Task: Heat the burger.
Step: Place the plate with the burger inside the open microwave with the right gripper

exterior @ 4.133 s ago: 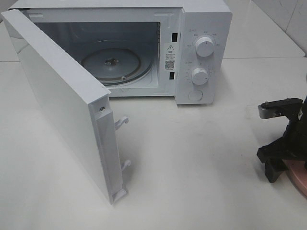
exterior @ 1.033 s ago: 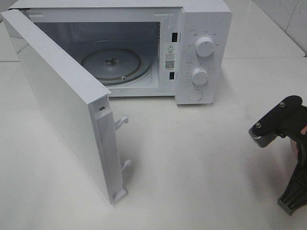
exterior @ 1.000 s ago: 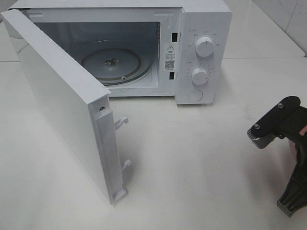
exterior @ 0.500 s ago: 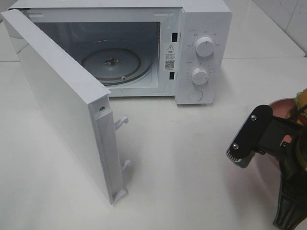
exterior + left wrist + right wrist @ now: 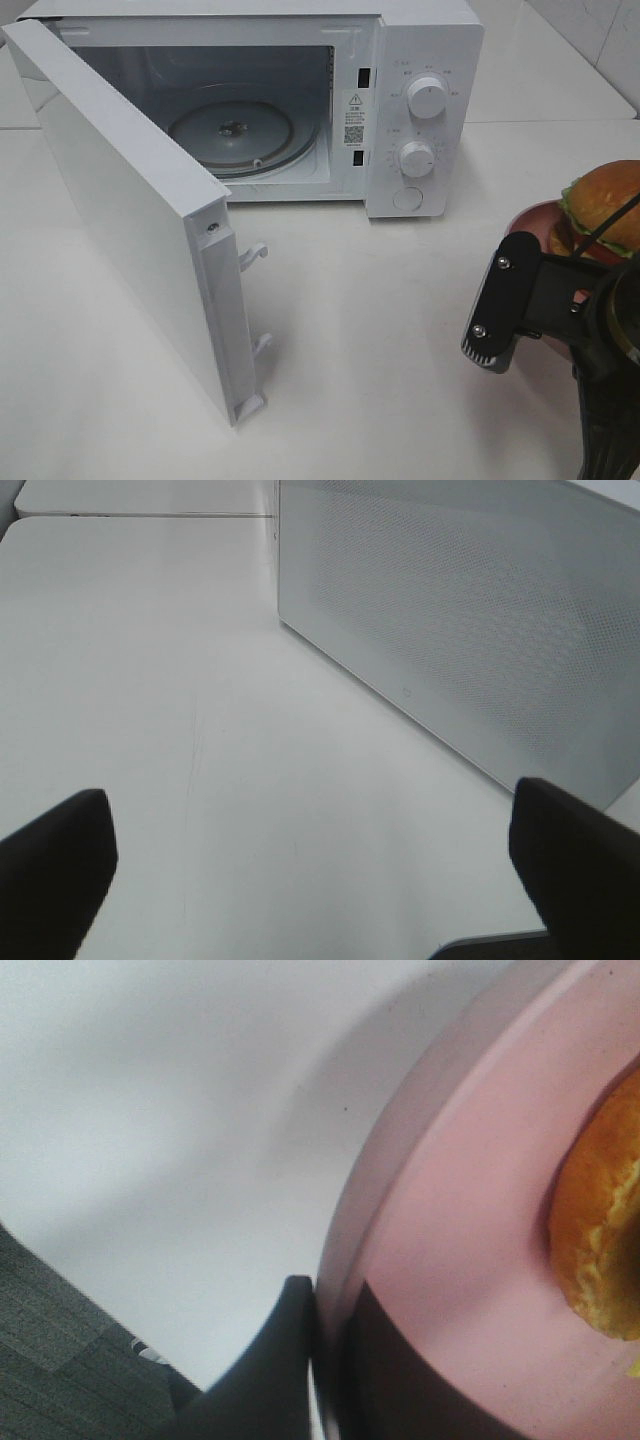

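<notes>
The burger [image 5: 607, 203], with a golden-brown bun and green lettuce, sits on a pink plate [image 5: 528, 222] at the right edge of the exterior view. In the right wrist view my right gripper [image 5: 335, 1360] is shut on the plate's rim [image 5: 440, 1210], with one dark finger outside and one inside, and the bun's edge [image 5: 600, 1230] shows beside it. My right gripper covers part of the plate in the exterior view. The white microwave [image 5: 425, 60] stands open, showing its glass turntable [image 5: 235, 135]. My left gripper [image 5: 320, 880] is open and empty above the table.
The microwave door [image 5: 140, 220] is swung far out toward the front left, and its outer face [image 5: 470, 630] fills the upper right of the left wrist view. Two dials [image 5: 428, 98] and a button are on the microwave's right panel. The white tabletop [image 5: 380, 340] lies between door and plate.
My right arm has moved left with the pink plate in its grip. The burger and plate have come into the exterior view from beyond the right edge. The microwave has not moved.
</notes>
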